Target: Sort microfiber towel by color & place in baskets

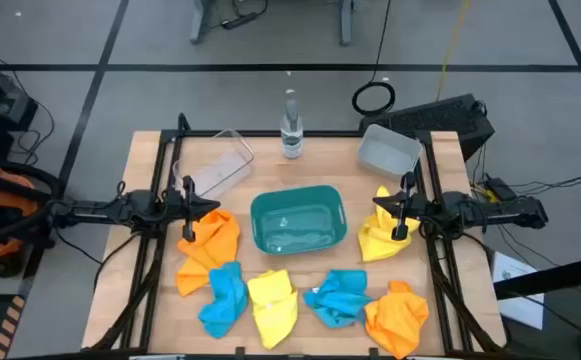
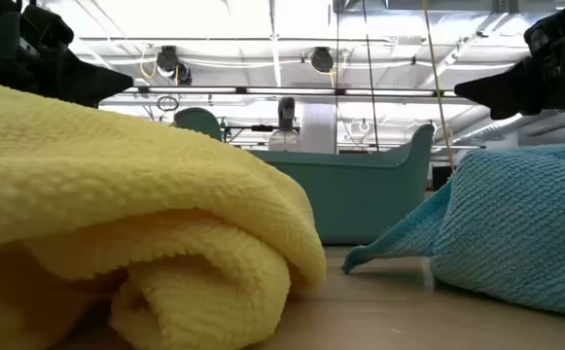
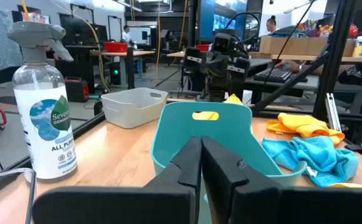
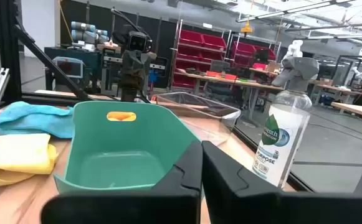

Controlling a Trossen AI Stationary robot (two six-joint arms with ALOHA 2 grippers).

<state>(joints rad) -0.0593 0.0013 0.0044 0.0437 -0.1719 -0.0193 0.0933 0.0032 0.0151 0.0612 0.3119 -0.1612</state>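
1. The left gripper (image 1: 189, 208) is clenched and holds nothing; it hangs over the orange towel (image 1: 213, 243), at the left side of the teal basket (image 1: 297, 221).
2. The right gripper (image 1: 403, 208) is also clenched and empty, above the yellow towel (image 1: 380, 235), at the right side of this basket.
3. Bare table (image 1: 150, 160) lies around the clear basket (image 1: 216, 165) and the grey basket (image 1: 387, 150) at the far edge.
4. A spray bottle (image 1: 290, 127) stands between them.
5. Blue, yellow and orange towels crowd the near edge.

Workshop room around a pale wooden counter (image 1: 310, 300)

Grey floor (image 1: 270, 90) with dark lines is showing; red storage bins on metal shelving (image 4: 213, 53) are standing behind, and ceiling strip lights (image 2: 272, 29) are glowing.
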